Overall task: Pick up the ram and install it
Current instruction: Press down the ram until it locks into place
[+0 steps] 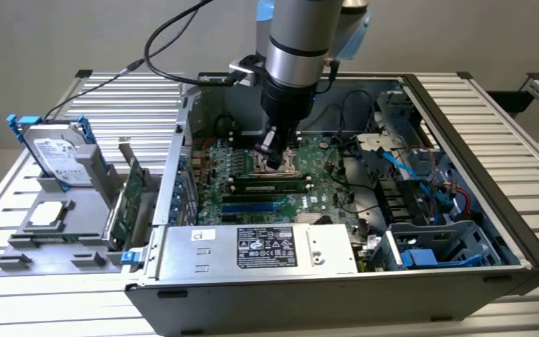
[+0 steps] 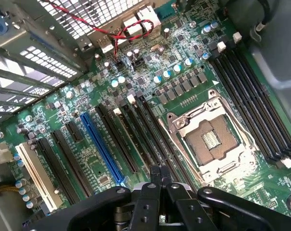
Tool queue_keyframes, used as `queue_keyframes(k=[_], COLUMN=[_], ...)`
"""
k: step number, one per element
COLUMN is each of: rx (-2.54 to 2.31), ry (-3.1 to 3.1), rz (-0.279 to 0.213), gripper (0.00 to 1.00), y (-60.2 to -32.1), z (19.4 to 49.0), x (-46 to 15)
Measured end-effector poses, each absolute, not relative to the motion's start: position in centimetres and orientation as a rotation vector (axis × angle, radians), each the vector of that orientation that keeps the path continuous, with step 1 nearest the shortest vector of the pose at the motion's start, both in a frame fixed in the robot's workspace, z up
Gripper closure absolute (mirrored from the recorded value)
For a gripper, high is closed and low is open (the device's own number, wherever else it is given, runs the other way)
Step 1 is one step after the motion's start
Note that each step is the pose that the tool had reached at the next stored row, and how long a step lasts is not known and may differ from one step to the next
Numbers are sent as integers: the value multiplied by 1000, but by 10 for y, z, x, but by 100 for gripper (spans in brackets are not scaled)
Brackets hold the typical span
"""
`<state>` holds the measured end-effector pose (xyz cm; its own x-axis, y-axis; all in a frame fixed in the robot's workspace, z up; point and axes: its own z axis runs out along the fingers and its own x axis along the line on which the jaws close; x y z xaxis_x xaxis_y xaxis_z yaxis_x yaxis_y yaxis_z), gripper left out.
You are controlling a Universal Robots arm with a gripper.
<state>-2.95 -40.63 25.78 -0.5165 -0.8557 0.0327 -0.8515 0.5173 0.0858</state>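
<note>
My gripper (image 1: 271, 156) hangs inside the open computer case (image 1: 522, 232), low over the motherboard (image 1: 250, 203) at the empty CPU socket (image 2: 210, 137). In the wrist view its two black fingers (image 2: 157, 174) are pressed together with nothing between them, above the black memory slots (image 2: 150, 130) beside the socket. In the exterior view a long narrow dark-and-green stick, the ram (image 1: 269, 187) as far as I can tell, lies along a slot just in front of the gripper, apart from it.
A silver hard drive with blue rails (image 1: 59, 151) and a tall green expansion card (image 1: 129, 200) stand in a grey holder outside the case at the exterior view's left. The power supply (image 1: 260, 249), blue cables (image 1: 410, 168) and a drive cage (image 1: 438, 246) crowd the case.
</note>
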Motion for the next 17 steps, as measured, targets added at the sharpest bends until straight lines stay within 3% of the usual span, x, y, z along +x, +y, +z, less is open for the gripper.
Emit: queue_keyframes(k=[17], rx=[1263], ry=[-2795], rz=[-74], gripper=[89], y=[-406], z=[262], x=[-29])
